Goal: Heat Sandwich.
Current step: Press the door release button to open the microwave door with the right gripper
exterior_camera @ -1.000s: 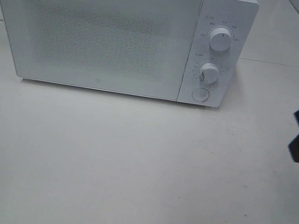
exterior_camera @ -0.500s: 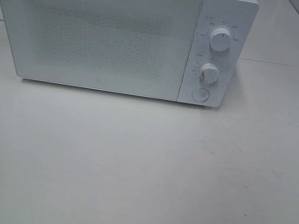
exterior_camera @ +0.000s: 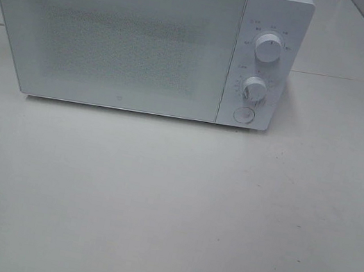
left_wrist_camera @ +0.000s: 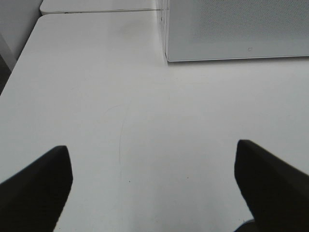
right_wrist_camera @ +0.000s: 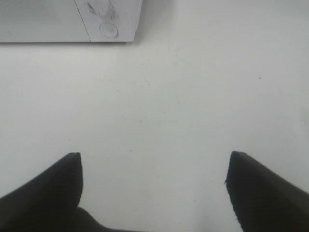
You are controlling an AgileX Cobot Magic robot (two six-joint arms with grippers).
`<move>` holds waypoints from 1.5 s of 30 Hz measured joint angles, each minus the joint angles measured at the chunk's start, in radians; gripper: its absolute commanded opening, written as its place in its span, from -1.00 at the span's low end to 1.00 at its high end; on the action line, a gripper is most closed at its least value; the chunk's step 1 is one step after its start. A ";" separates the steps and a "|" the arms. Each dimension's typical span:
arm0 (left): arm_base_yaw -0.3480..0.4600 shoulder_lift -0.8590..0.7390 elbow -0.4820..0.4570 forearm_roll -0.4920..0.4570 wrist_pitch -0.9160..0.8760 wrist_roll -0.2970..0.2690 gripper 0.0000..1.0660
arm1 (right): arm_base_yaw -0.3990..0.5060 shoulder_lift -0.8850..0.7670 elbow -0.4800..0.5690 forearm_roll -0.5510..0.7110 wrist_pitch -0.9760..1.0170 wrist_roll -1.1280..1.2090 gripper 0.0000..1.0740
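Both my left gripper point(left_wrist_camera: 150, 146) and my right gripper point(right_wrist_camera: 154, 154) are spread wide and grasp nothing, each poised over bare table point(exterior_camera: 169, 211). At 12 o'clock on the table stands the microwave point(exterior_camera: 128, 42), door closed, with its knobs point(exterior_camera: 269, 48) at 3 o'clock of the door. I cannot tell where the sandwich is.

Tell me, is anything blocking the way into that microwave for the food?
Yes. The door of the microwave is shut across its front. No sandwich shows in any view. The left gripper and right gripper hover open over the table, holding nothing.
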 measured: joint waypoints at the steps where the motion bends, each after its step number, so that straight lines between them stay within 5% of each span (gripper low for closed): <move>1: 0.000 0.000 0.000 0.000 0.000 0.000 0.57 | 0.000 -0.018 0.003 0.000 0.000 0.000 0.44; 8: 0.000 0.000 0.000 0.000 0.000 0.000 0.57 | 0.000 -0.130 0.024 0.000 0.035 0.000 0.42; 45: 0.000 0.000 0.000 0.000 0.000 0.000 0.57 | 0.000 -0.130 0.028 0.000 0.036 0.000 0.42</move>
